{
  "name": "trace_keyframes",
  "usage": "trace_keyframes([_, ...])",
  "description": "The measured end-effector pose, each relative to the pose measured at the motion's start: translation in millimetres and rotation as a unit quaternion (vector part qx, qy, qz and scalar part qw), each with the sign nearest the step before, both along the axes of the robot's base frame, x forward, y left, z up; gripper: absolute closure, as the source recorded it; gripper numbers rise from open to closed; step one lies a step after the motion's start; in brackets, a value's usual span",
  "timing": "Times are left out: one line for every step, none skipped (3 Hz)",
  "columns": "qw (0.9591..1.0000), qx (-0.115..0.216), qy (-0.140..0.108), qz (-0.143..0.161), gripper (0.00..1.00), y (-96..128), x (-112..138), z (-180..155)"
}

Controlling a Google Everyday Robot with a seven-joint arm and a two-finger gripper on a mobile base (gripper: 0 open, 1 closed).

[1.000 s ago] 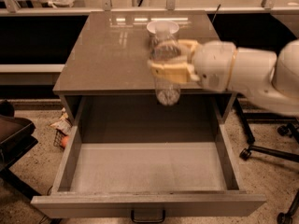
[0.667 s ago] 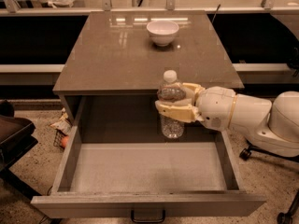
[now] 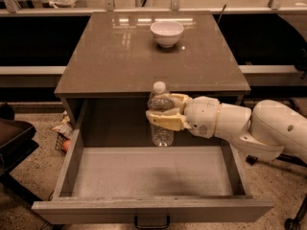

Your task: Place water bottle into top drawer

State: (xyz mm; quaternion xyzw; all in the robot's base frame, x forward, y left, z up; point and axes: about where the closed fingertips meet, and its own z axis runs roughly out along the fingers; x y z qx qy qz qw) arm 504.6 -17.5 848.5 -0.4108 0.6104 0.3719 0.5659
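Note:
The water bottle (image 3: 161,128) is clear and ribbed with a white cap, held upright over the back of the open top drawer (image 3: 148,171). My gripper (image 3: 165,111) reaches in from the right and is shut on the bottle's upper half, its yellowish fingers (image 3: 168,121) wrapped round it. The bottle's base hangs well above the drawer's pale grey floor near the rear wall. The drawer is pulled fully out toward the camera.
A white bowl (image 3: 166,33) stands on the brown cabinet top (image 3: 120,56) at the back. My white arm (image 3: 249,128) crosses the drawer's right side. A dark chair (image 3: 14,143) is at the left, litter (image 3: 64,131) on the floor beside the cabinet.
The gripper has carried the bottle from above the cabinet top forward and down into the open drawer space.

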Motion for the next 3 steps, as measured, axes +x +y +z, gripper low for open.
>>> trace_keyframes([1.0,-0.001,0.001,0.001,1.0,2,3,-3])
trace_keyframes([0.9999,-0.01,0.006,0.008,1.0,16,20,-25])
trace_keyframes([0.9995,-0.002,-0.012,0.03,1.0,29,33,-53])
